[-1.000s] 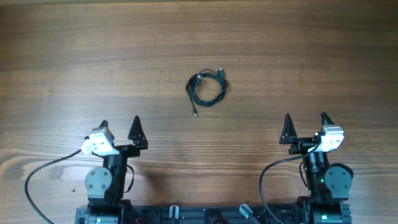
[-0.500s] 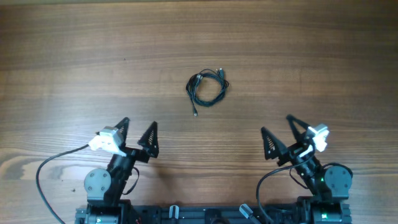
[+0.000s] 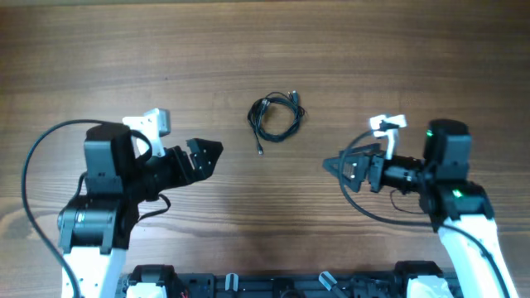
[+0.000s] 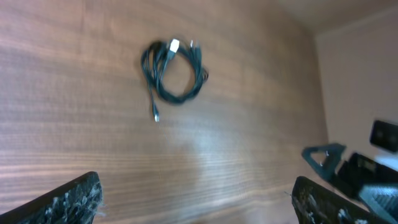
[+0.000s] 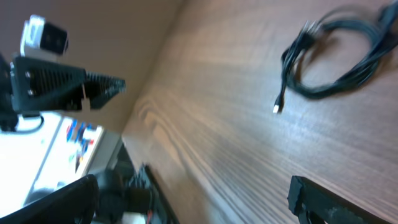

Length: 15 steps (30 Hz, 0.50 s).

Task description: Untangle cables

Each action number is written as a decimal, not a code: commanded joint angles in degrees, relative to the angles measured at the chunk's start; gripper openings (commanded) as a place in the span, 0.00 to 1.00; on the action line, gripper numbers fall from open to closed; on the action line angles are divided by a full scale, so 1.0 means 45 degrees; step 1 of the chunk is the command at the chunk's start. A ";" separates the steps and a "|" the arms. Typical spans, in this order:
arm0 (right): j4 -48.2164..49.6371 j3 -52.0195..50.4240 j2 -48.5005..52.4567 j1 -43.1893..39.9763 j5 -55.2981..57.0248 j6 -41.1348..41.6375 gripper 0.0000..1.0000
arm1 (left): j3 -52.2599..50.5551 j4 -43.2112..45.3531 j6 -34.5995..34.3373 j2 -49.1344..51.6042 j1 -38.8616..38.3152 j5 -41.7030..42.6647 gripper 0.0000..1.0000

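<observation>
The cables are thin black cords wound in one small coil on the wooden table, with a plug end trailing toward the front. They also show in the left wrist view and the right wrist view. My left gripper is open and empty, to the left and front of the coil. My right gripper is open and empty, to the right and front of the coil. Neither touches the cables.
The wooden table stretches wide around the coil. Thicker black arm cables loop at the front left and under the right arm. The arm bases stand along the front edge.
Both arms have risen from their rest pose at the front and swung inward toward the middle, grippers now pointing at the coil. The cables have not moved.
</observation>
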 commanded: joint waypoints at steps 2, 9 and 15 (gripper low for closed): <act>-0.0359 0.1467 0.0612 0.2822 0.1821 -0.2817 1.00 | 0.0908 -0.1039 0.1967 0.1904 -0.0403 0.0554 1.00; -0.2234 0.2832 0.1010 0.5814 0.8296 -0.3342 1.00 | 0.5770 -0.2657 0.2482 0.3109 -0.0957 -0.0049 1.00; -0.0923 0.2832 0.4022 0.5814 1.0661 -0.3405 1.00 | 0.5765 -0.2497 0.2375 0.3667 -0.0957 -0.0913 1.00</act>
